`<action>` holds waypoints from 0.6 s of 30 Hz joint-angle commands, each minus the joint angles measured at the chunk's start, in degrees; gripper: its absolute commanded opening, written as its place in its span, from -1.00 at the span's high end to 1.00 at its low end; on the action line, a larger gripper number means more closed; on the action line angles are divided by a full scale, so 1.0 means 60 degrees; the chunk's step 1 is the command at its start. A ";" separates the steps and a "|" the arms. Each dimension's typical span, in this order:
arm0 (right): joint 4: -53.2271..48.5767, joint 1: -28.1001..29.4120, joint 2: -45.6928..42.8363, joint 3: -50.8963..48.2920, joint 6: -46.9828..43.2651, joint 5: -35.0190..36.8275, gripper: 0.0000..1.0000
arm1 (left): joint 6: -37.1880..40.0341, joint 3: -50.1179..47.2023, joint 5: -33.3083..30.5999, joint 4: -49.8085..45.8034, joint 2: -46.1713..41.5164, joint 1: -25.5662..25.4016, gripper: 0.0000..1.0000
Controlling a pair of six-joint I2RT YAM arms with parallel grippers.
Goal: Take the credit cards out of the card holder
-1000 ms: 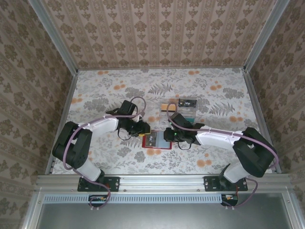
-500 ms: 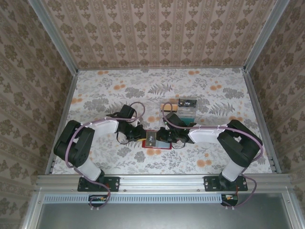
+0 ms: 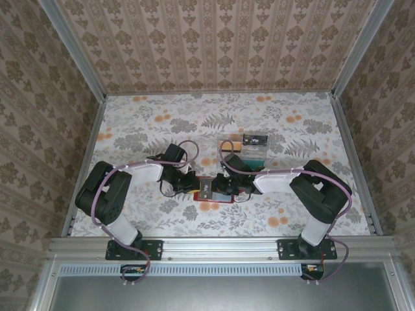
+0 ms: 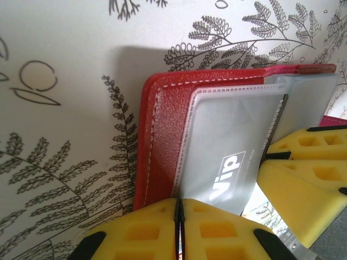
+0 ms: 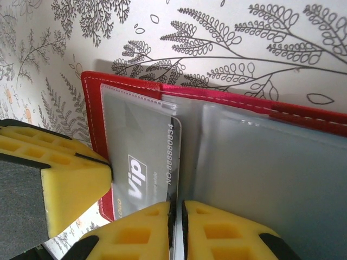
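The red card holder (image 3: 218, 199) lies open on the table between both arms. In the left wrist view its red cover (image 4: 162, 124) carries a frosted sleeve (image 4: 227, 135) with a grey "Vip" credit card inside. My left gripper (image 4: 179, 227) is shut on the sleeve's near edge. The right gripper's yellow fingers (image 4: 306, 162) show at the right of that view. In the right wrist view my right gripper (image 5: 178, 230) is shut on the thin edge of the Vip credit card (image 5: 143, 162), beside the card holder's fold (image 5: 190, 141). From above, the left gripper (image 3: 196, 184) and right gripper (image 3: 218, 186) meet over the card holder.
Three loose cards lie behind the card holder: a tan-gold one (image 3: 222, 145), a black one (image 3: 255, 138) and a teal-green one (image 3: 255, 153). The floral table cloth (image 3: 142, 129) is bare to the left and right. Patterned walls close in three sides.
The right gripper slid left onto the card holder. The left gripper closed on the sleeve edge, and both wrists drew closer together.
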 commanded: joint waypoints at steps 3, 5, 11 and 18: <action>0.0194 0.0035 0.0255 0.0266 0.0180 -0.0331 0.69 | -0.0096 -0.0171 -0.0120 -0.0009 0.0199 -0.0091 0.78; 0.0205 0.0036 0.0308 0.0324 0.0178 -0.0407 0.70 | -0.0096 -0.0160 -0.0107 -0.0009 0.0206 -0.0106 0.78; 0.0246 0.0036 0.0304 0.0313 0.0178 -0.0547 0.86 | -0.0115 -0.0131 -0.0141 -0.0086 0.0203 -0.0123 0.78; 0.0122 -0.0276 -0.0239 -0.0227 0.0178 -0.0320 1.00 | -0.0105 -0.0151 -0.0435 -0.0384 0.0199 -0.0024 0.91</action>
